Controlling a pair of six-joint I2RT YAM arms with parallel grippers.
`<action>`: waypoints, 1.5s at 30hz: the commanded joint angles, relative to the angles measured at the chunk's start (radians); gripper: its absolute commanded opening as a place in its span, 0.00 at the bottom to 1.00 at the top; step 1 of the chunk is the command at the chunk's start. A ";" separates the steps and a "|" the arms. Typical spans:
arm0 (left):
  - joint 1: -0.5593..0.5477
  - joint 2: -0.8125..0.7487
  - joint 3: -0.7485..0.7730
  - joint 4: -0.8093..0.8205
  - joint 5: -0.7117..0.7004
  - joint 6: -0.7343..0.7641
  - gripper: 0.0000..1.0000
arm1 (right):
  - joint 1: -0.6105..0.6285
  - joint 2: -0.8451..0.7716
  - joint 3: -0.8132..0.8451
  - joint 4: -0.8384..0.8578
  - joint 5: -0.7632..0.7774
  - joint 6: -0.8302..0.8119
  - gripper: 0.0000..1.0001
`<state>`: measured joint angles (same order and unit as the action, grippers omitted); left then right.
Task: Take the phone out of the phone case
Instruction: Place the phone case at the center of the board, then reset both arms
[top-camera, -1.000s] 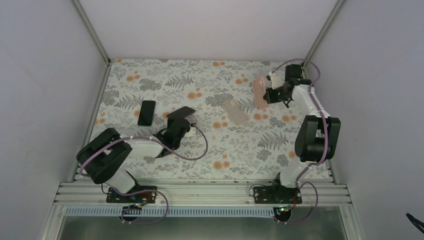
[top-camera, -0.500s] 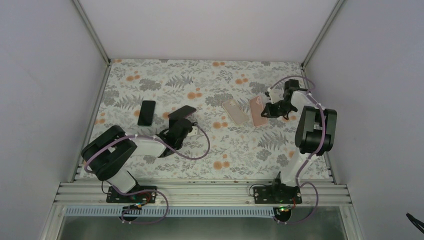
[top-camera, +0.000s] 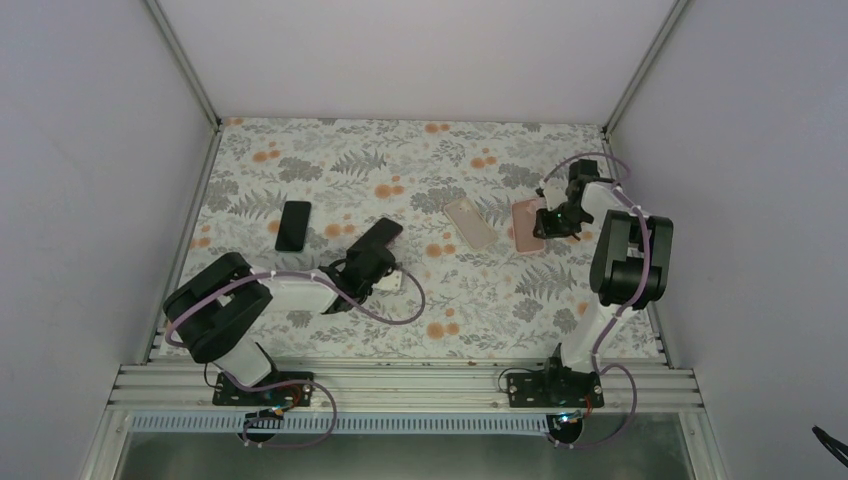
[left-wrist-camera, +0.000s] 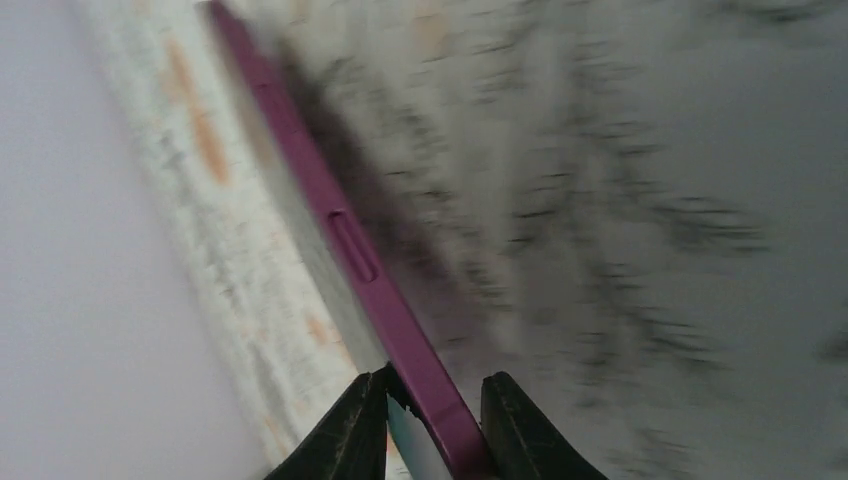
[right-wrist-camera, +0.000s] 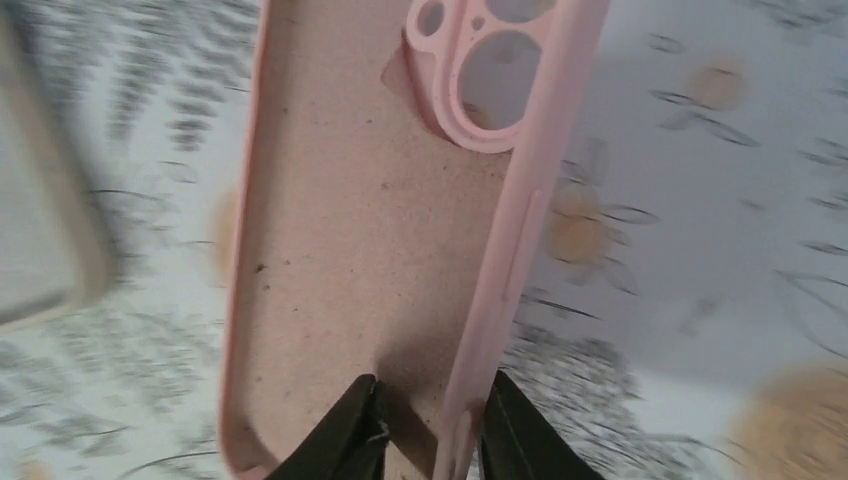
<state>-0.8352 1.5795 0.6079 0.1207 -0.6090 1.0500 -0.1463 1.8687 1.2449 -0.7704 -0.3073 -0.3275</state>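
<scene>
My left gripper is opening around the edge of a dark purple phone case, tilted low over the table. In the left wrist view the case's purple side wall runs between my fingers; whether a phone sits inside cannot be told. My right gripper is opening around the side wall of an empty pink case, low at the table. The right wrist view shows the case's bare inside and camera cut-out, with my gripper opening around its right wall.
A black phone lies flat at the left of the floral table. A beige phone case lies just left of the pink case, and shows at the left edge of the right wrist view. Enclosure walls stand at the back, left and right.
My right gripper carried the pink case down and toward me, beside the beige phone case. My left gripper shifted slightly right with the purple case.
</scene>
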 joint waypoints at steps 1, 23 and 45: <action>-0.033 -0.013 0.030 -0.256 0.151 -0.052 0.28 | -0.018 -0.065 -0.013 0.032 0.318 -0.028 0.28; 0.028 -0.039 0.852 -1.021 0.990 -0.338 1.00 | 0.020 -0.548 0.423 -0.099 0.437 -0.086 1.00; 1.069 -0.584 0.377 -0.337 0.890 -0.697 1.00 | 0.022 -0.943 -0.284 0.426 -0.139 0.033 1.00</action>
<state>0.1444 1.0645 1.0641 -0.3603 0.2836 0.4049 -0.1310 0.9283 0.9939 -0.4335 -0.4259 -0.2844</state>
